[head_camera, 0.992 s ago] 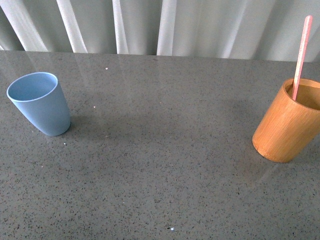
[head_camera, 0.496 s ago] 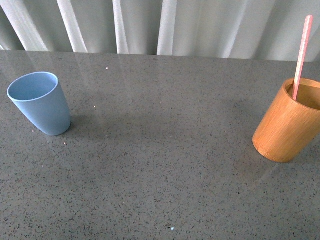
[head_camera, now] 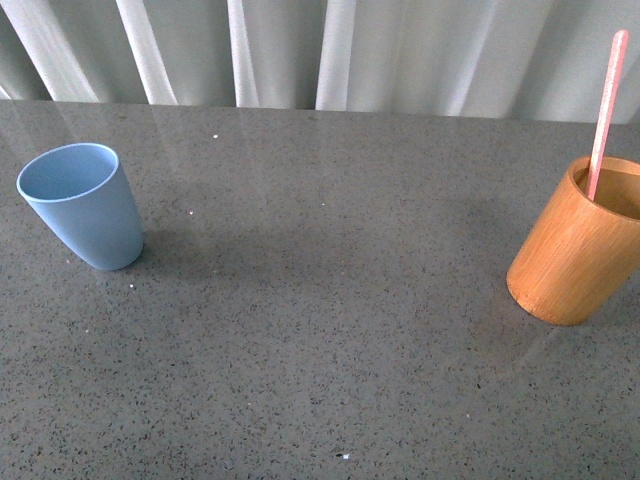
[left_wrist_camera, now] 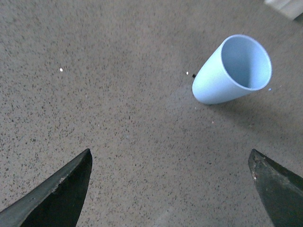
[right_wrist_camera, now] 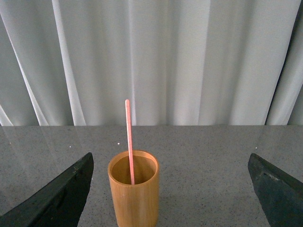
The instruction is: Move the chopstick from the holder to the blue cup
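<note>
Front view: the blue cup [head_camera: 80,205] stands mouth-up on the left of the bench [head_camera: 320,300], well apart from the holder [head_camera: 575,250], where the chopstick [head_camera: 603,110] leans on the rim, its top free to grasp.

Left wrist view: my left pincer [left_wrist_camera: 169,158] gapes wide, empty, near the blue cup.

Right wrist view: my right pincer [right_wrist_camera: 170,158] is equally wide, empty, facing the holder.

A dark grey desk [head_camera: 320,330], finely speckled like polished stone, fills most of the front view. Behind its far edge hangs a pale pleated curtain [head_camera: 400,50] in soft vertical folds. Diffuse light leaves faint pale reflections near that edge. A few white flecks dot the surface.
</note>
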### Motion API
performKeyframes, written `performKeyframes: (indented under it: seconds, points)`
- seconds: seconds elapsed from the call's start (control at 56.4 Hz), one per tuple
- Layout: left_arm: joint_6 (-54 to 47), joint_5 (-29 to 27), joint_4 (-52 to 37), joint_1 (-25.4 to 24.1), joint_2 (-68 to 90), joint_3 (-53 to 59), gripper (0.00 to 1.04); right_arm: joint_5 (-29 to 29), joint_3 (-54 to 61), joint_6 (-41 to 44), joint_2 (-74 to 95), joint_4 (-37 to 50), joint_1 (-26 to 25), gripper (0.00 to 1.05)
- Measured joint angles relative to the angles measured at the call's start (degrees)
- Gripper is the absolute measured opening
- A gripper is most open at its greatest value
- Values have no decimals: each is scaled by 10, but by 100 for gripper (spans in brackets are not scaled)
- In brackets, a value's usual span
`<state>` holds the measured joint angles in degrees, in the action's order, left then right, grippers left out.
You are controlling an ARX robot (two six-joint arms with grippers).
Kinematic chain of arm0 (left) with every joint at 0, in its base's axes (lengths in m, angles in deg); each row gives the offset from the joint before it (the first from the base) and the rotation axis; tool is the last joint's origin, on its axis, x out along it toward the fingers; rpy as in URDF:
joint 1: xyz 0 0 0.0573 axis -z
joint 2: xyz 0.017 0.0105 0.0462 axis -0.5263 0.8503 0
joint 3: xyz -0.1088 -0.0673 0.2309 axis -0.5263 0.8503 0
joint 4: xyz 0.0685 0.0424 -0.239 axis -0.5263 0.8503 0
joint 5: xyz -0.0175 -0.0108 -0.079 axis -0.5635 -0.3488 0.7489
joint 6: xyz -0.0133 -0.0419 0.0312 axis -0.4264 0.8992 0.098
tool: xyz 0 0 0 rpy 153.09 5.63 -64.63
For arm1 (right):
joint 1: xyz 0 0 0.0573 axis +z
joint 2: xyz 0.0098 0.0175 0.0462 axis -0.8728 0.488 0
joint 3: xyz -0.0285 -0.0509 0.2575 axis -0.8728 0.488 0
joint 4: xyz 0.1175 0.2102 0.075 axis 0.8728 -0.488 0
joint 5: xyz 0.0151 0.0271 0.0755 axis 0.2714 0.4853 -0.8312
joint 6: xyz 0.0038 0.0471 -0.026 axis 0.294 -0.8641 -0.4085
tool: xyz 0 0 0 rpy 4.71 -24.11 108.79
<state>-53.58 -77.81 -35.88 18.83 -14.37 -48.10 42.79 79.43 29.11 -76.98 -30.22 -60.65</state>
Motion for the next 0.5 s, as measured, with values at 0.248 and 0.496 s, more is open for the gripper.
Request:
performKeyframes:
  seconds: [0.248, 0.496]
  points:
    - [-19, 11, 78, 58, 242, -213, 98, 0, 0, 0, 0, 0, 0, 95]
    - [-18, 41, 82, 93, 354, -311, 98, 0, 0, 0, 0, 0, 0, 95]
